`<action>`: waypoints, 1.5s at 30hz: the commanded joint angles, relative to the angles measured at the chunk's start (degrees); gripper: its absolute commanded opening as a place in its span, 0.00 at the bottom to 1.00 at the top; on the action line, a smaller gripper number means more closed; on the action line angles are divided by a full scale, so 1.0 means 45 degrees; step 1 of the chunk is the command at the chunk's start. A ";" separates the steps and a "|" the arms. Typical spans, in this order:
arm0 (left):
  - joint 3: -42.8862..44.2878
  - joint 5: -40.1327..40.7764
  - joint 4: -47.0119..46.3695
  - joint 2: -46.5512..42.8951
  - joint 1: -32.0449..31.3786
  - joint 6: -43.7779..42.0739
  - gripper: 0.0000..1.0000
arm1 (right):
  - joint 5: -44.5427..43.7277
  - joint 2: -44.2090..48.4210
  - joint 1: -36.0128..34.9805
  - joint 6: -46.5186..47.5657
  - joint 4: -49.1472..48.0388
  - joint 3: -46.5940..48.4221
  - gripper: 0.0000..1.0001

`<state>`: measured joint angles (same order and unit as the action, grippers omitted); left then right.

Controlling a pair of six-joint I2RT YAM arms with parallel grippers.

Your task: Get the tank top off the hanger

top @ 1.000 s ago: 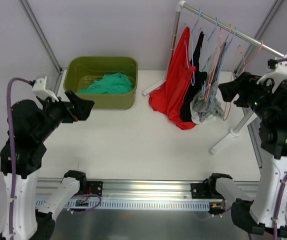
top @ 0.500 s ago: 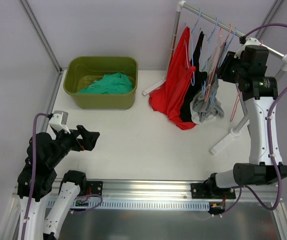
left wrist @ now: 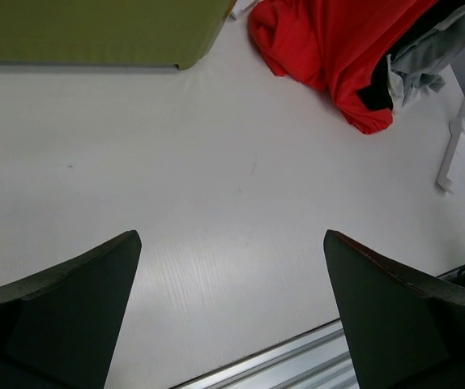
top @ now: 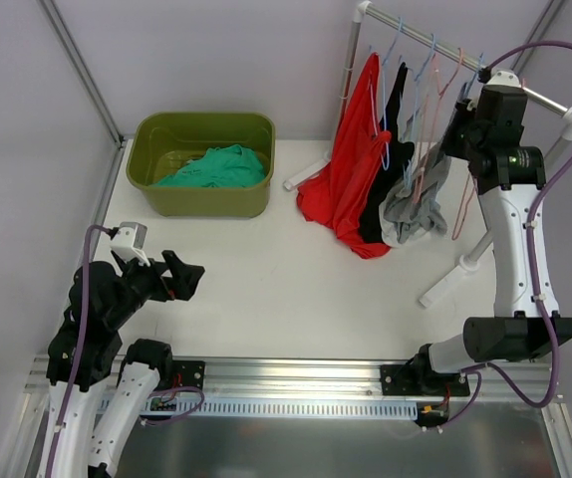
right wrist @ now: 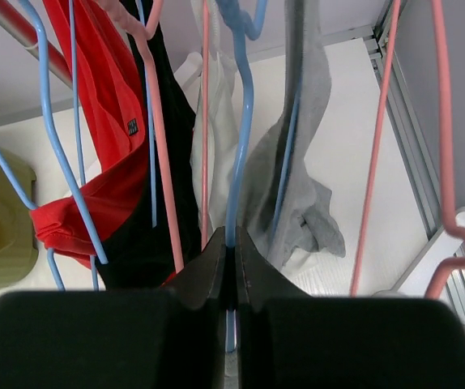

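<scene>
Here bin (top: pixel 201 203) holds cloth (top: pixel 212 166); right end effector (right wrist: pixel 231 253) clamps hanger (right wrist: pixel 241 130), left end effector (left wrist: pixel 231 243) gapes

This is a robotics lab test cell: the left arm (top: pixel 92 309) and right arm (top: pixel 513 239) are bolted to a metal rail (top: pixel 296 373) at the edge of a white table (top: pixel 266 289), trailing purple cables (top: pixel 86 269). Plain grey walls (top: pixel 216 50) and metal frame bars (top: pixel 79 65) box it in. The clothes rack (top: pixel 351 60), each plastic hanger (right wrist: pixel 236 162) and the green tub (top: pixel 201 202) are the homely things among the hardware.
</scene>
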<state>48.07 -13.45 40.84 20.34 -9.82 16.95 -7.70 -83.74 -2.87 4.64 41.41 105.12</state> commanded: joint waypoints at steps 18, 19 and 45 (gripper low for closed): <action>-0.0175 0.0177 -0.0541 0.0071 -0.1020 0.0178 0.99 | 0.1432 0.4115 -0.0045 -0.0954 0.0384 -0.0058 0.00; -0.0175 0.0158 -0.0560 0.0070 -0.1020 0.0179 0.99 | 0.1883 0.4388 -0.0045 -0.0973 0.0601 -0.0137 0.00; 0.7457 -0.3367 -0.4486 0.6922 -0.5676 0.0105 0.99 | 1.1770 1.1951 -0.0708 -0.3276 0.3826 0.0561 0.00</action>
<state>76.14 -33.65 26.17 44.56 -24.14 19.94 38.35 -29.56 -4.91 -5.37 62.48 101.45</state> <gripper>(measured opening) 0.986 0.035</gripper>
